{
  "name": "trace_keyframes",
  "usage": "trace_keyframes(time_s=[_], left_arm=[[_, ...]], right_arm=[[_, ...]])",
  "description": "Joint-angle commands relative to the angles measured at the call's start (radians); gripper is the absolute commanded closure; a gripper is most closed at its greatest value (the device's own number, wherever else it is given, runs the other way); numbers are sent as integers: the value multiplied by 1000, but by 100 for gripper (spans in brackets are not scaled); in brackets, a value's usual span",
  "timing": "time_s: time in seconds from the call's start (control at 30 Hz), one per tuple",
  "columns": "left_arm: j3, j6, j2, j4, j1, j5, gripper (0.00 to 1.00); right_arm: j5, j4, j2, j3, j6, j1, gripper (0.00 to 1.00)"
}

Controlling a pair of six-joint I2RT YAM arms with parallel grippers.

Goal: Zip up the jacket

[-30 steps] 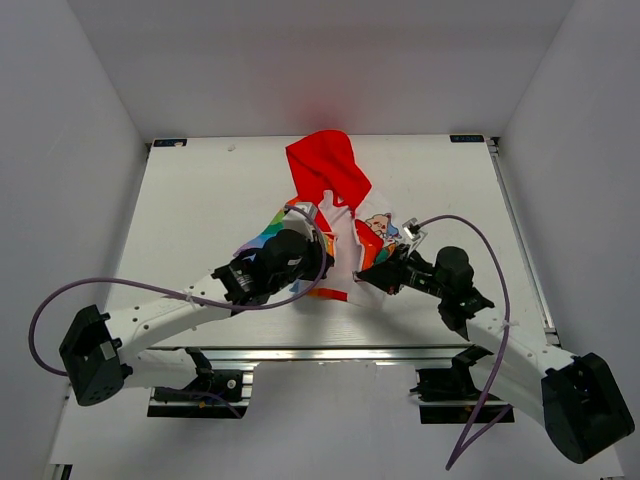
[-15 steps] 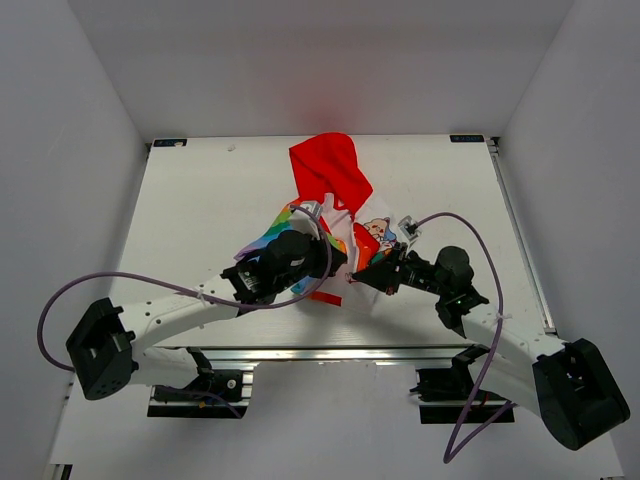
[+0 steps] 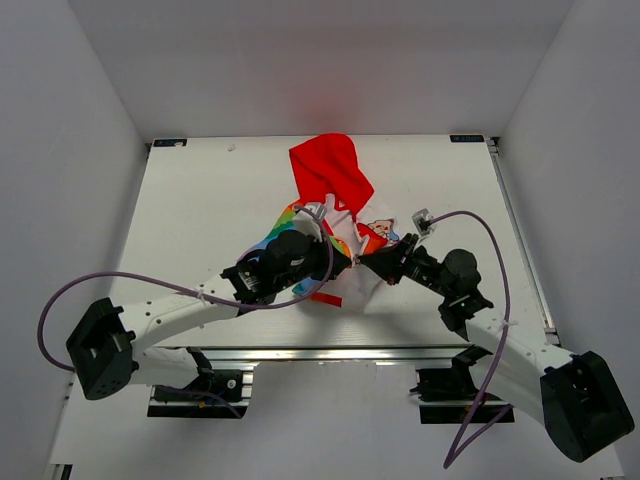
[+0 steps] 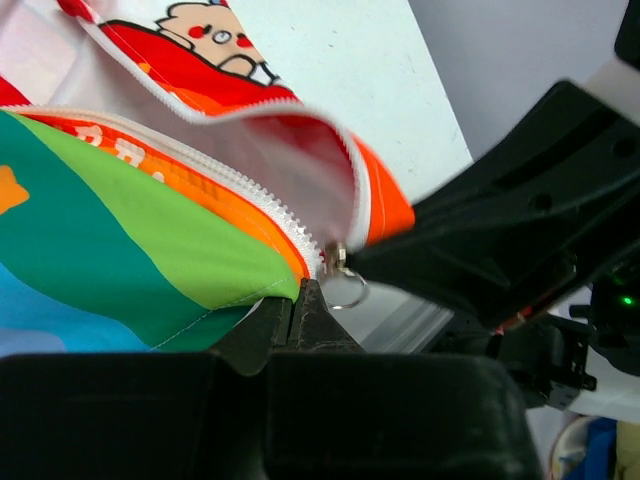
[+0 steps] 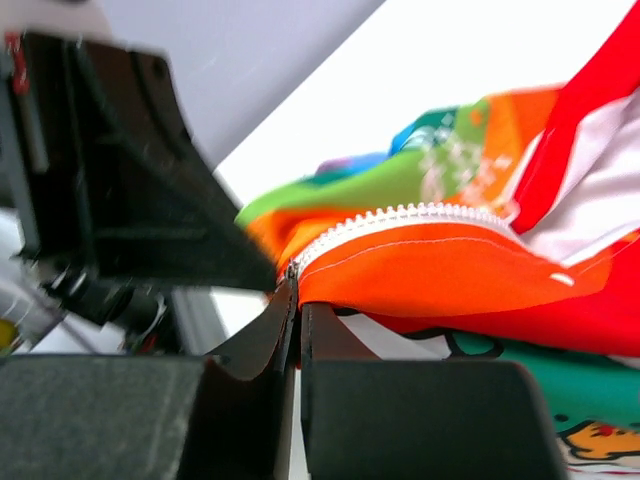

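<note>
The right jaws, clamped on one hem corner of the jacket on the desk, have closed in on the left jaws, clamped beside the slider, so both zip ends now meet, likely ready for engaging.

Bright, even light from overhead; soft shadows on the white worktop, a faint red tint on the back wall. In the wrist views the left claw and right claw are blurred, the jacket sharper.
</note>
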Motion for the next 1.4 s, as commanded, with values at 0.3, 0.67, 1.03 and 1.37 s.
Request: trace_keyframes(time_s=[0.3, 0.67, 1.03, 1.37], left_arm=[[33, 28, -93, 28, 0, 136, 100], [27, 93, -211, -43, 0, -57, 100], [79, 149, -154, 15, 0, -65, 100], [32, 108, -134, 87, 0, 44, 100]], right_arm=[[30, 316, 38, 15, -13, -3, 100], [-94, 123, -181, 2, -134, -6, 100], [-247, -23, -218, 47, -237, -4, 100], [-68, 63, -211, 26, -186, -4, 100]])
